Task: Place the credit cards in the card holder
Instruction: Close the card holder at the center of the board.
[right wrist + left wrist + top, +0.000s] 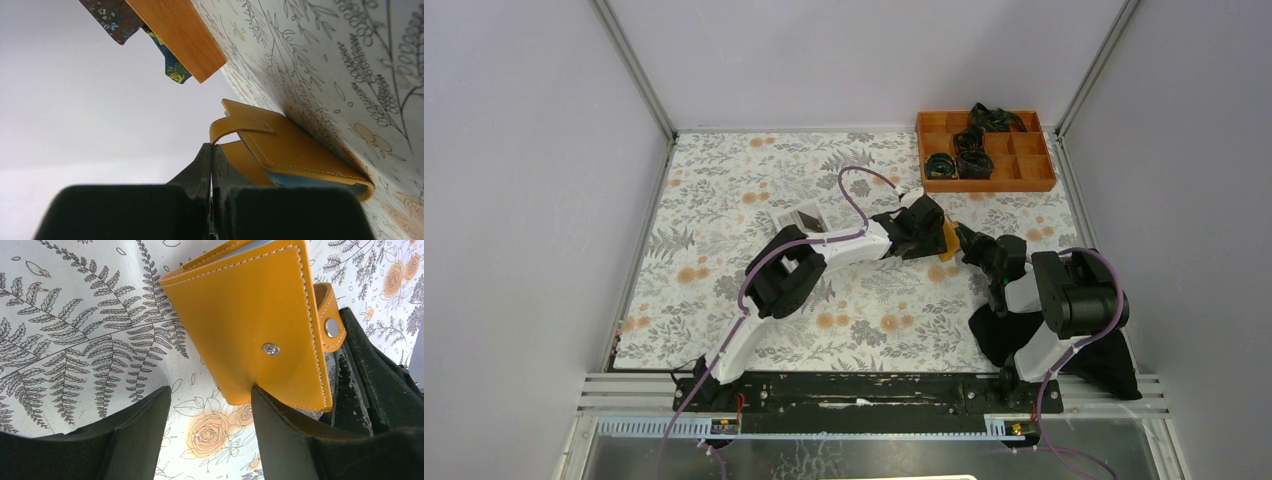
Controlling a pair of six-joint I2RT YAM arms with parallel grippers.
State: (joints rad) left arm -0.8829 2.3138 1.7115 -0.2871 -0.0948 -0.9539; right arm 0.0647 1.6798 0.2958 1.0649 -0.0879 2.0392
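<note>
- One card holder [250, 325] rests on the worktop [75, 315], just beyond the spread, empty left jaws, near one tip.
- The right jaws are clenched on its one clasp strap [240, 126].
- A pale-blue card edge [305, 179] shows inside; I cannot tell how many cards.

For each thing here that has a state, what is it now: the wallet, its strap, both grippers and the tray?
Wallet: partly open.
Strap: unsnapped, its end free.
Left gripper: open, with the wallet's corner beside one finger.
Right gripper: shut, tips at the strap; whether it pinches the strap is unclear.
Tray: some compartments hold dark rolled items, others are empty.
</note>
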